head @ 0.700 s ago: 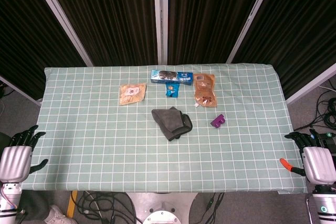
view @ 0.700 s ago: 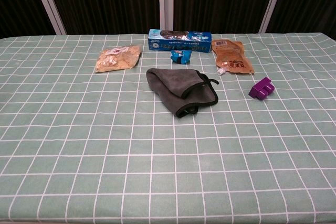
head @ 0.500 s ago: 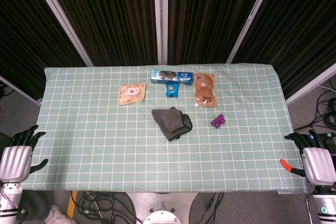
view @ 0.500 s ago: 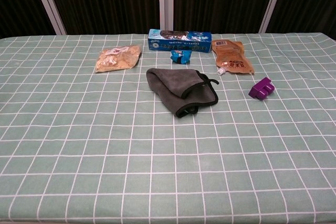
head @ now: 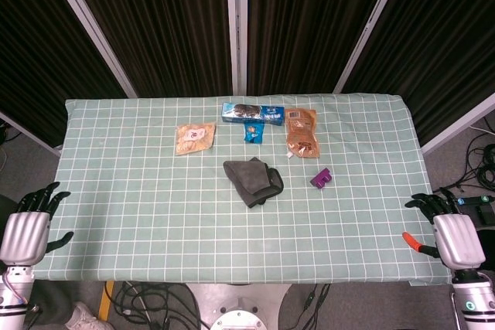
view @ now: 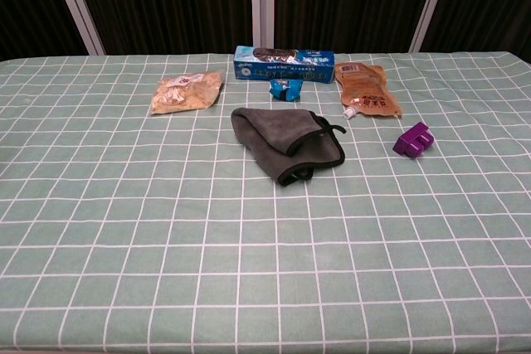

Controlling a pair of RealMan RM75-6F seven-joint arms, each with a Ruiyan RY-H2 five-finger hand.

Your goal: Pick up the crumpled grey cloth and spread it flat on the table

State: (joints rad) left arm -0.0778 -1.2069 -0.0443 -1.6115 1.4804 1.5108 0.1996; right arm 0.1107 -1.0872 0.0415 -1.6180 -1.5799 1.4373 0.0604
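Note:
The crumpled grey cloth (head: 253,179) (view: 287,143) lies folded over itself near the middle of the green checked table (head: 139,214). No hand touches it. My left hand (head: 28,228) hangs off the table's near left corner, fingers apart and holding nothing. Just off the near right corner, my right hand (head: 448,233) is also empty with fingers apart. Neither hand shows in the chest view.
Behind the cloth lie a blue biscuit box (head: 253,112), a small blue packet (head: 253,131), a tan snack bag (head: 194,138) and an orange-brown pouch (head: 301,132). A purple block (head: 321,178) sits to the cloth's right. Cables (head: 155,299) hang below the near edge.
My right hand has shifted a little left and up toward the table's near right corner. The left hand has barely moved. The cloth lies as before.

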